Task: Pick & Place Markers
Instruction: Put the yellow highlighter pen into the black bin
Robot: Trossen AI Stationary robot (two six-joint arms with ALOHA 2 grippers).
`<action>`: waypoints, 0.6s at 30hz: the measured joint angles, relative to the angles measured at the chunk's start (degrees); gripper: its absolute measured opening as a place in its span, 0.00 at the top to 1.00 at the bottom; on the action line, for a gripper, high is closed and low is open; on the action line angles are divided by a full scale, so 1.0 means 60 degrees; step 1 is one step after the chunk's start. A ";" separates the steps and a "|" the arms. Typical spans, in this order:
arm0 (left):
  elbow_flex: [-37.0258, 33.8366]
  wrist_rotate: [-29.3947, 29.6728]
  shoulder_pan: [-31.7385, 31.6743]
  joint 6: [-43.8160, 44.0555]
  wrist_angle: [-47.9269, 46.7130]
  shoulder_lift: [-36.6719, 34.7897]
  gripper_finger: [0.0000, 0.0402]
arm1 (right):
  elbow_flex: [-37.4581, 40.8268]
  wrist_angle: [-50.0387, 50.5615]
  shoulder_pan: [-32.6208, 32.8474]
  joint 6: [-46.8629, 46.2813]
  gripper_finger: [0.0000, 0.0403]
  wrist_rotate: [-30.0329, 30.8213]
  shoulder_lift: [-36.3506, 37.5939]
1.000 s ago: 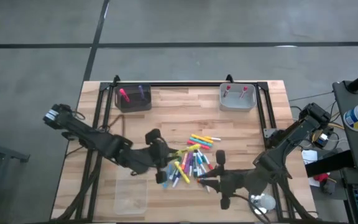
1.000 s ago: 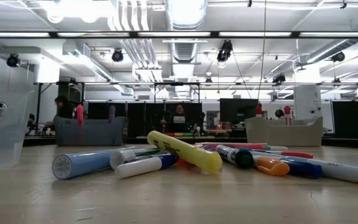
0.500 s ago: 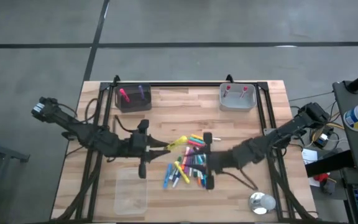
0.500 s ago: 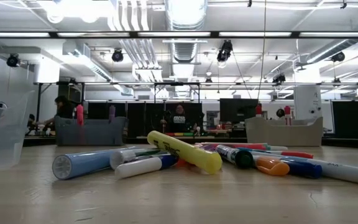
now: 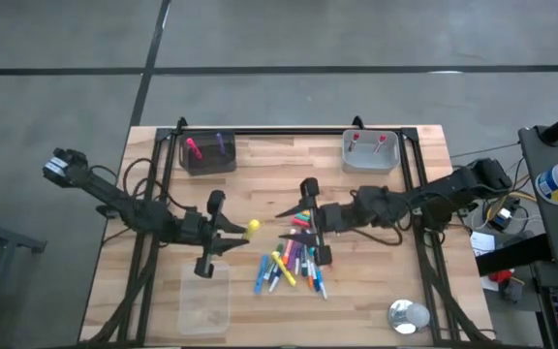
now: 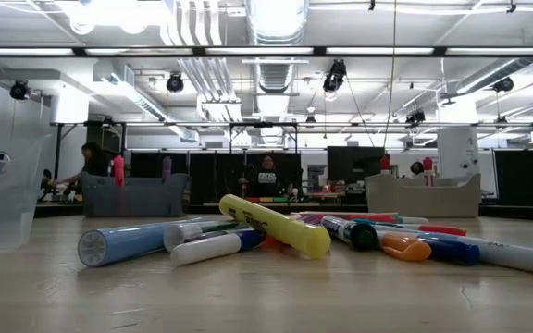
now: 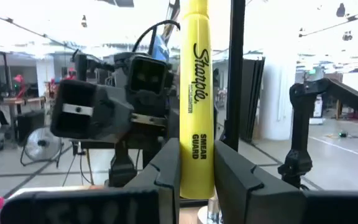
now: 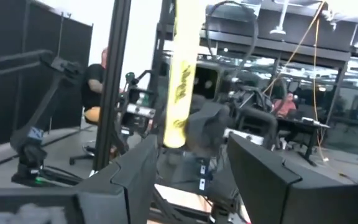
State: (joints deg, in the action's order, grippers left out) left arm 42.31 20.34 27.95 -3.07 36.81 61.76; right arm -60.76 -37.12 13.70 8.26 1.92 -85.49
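Observation:
Several markers [image 5: 294,257] of mixed colours lie in a loose pile on the wooden table [image 5: 163,281]; in the low view a yellow one [image 6: 276,227] lies on top of it. My left gripper [image 5: 239,230] is left of the pile, above the table, shut on another yellow marker [image 5: 253,227] that stands upright. My right gripper [image 5: 294,210] is open just right of that marker and points at it. In the right wrist view the yellow marker [image 8: 179,93] shows beyond my right gripper's [image 8: 191,158] spread fingers. My left gripper pinches the yellow marker's barrel near its lower end [image 7: 196,168] between its two fingers [image 7: 166,177]. The fingers come about level from the table's left and lie across the marker. The marker stands upright above the fingers, lifted clear of the table.
A dark bin [image 5: 208,152] with a pink and a purple marker stands at the far left, and a grey bin [image 5: 370,150] with red markers at the far right. A clear container [image 5: 204,305] sits near the front left. A round shiny object [image 5: 407,315] lies front right.
My left gripper has risen off the pile with the yellow marker and gone toward the table's left, tipping up until the marker stands upright. My right gripper has swung from the near right part of the table toward the far edge and the left, up to that marker.

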 joint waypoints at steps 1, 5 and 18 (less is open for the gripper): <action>-0.0154 -0.0006 -0.0007 -0.0019 0.0203 0.0003 0.84 | -0.0039 0.0012 -0.0087 -0.0091 0.52 -0.0094 -0.0001; -0.0693 -0.0001 -0.0161 -0.0041 0.0883 0.0052 0.84 | -0.0127 0.0047 -0.0238 -0.0208 0.52 -0.0334 -0.0004; -0.1338 -0.0171 -0.0859 -0.0228 0.3067 0.0837 0.84 | -0.0606 -0.0128 -0.0512 -0.1324 0.52 -0.0350 -0.0760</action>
State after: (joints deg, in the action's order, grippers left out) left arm 34.28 19.31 22.79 -4.43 55.21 66.78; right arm -64.39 -37.89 10.63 0.32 -0.19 -90.05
